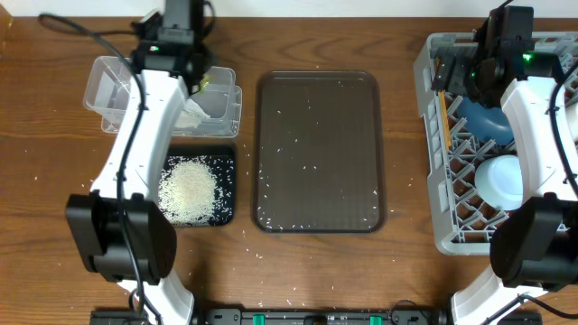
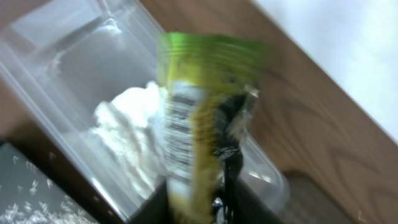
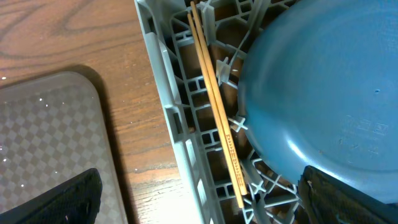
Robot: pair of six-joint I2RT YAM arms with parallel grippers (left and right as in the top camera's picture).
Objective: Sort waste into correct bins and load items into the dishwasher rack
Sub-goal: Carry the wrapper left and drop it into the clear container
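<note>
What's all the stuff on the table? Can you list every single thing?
clear tubs: two, see-through, back left
napkin: one, white, crumpled in a tub
wrapper: one, yellow-green, held over that tub
black tray: one, black, front left
rice: one heap, white, in the black tray; loose grains on the brown tray and the table
brown tray: one, brown, middle
dishwasher rack: one, grey, right
chopsticks: two, wooden, along the rack's left edge
plate: one, blue, in the rack
cup or bowl: one, whitish, in the rack
left gripper: pinching the wrapper
right gripper: open, over the rack
</note>
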